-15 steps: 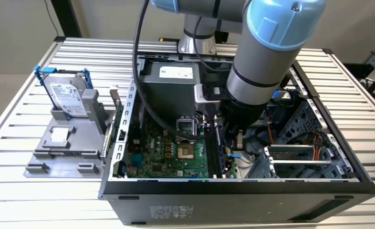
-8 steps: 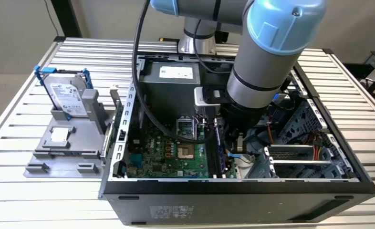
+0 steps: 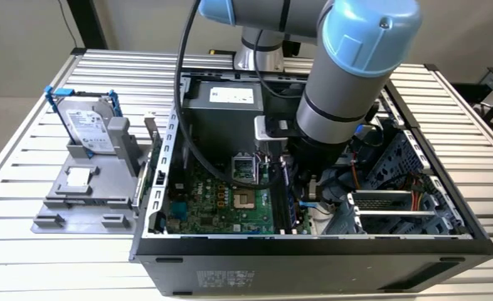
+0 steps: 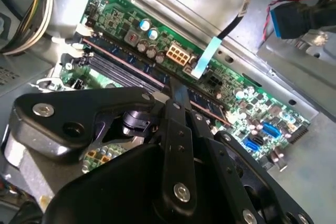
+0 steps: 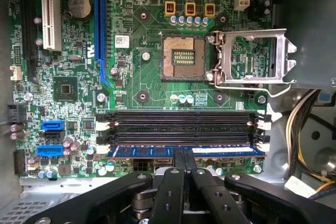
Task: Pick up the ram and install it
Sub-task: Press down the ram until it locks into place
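Note:
The ram [image 5: 147, 151] is a long blue circuit-board stick with a white label. It stands on edge along the motherboard memory slot that lies closest to my gripper. My gripper [image 5: 184, 156] is shut on the middle of the ram's upper edge, its two black fingers pressed close together. In the second wrist view the ram [image 4: 209, 105] runs along the board's edge and passes under the gripper [image 4: 176, 95]. In the exterior view the gripper [image 3: 308, 194] reaches down inside the open computer case [image 3: 313, 257], over the slots.
Beside the ram lie black memory slots [image 5: 178, 121] with white latches, then the open processor socket [image 5: 181, 56]. A hard drive in a blue bracket [image 3: 88, 125] stands on a grey fixture [image 3: 83, 185] on the exterior view's left. Drive cage and cables [image 3: 397, 182] crowd the case's other side.

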`<move>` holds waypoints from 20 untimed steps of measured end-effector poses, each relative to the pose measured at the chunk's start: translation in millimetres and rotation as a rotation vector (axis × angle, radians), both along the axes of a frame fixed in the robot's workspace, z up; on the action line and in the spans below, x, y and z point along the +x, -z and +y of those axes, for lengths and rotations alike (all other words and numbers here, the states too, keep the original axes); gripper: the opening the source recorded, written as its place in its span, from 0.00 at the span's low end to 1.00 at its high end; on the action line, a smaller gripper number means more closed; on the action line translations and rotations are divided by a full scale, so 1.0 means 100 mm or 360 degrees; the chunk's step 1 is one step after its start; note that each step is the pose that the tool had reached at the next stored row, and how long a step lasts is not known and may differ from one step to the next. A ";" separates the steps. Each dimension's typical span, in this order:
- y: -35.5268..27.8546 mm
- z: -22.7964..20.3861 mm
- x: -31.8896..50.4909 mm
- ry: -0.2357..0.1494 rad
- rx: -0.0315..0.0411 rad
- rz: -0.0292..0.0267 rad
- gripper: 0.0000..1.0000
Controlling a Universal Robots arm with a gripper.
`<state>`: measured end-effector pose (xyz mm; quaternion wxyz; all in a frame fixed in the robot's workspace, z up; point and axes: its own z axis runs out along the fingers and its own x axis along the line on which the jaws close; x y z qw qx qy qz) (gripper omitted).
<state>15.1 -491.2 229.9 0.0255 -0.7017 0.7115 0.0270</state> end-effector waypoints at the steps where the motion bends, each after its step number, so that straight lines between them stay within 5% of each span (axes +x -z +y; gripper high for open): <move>1: 0.018 0.000 0.001 0.0000 0.0000 0.00005 0.00; 9: 0.112 0.001 0.002 0.0000 -0.0003 0.00052 0.00; 11: 0.039 0.005 0.002 0.0000 0.0004 0.00037 0.00; 20: -0.378 0.000 0.001 0.0000 0.0000 0.00046 0.00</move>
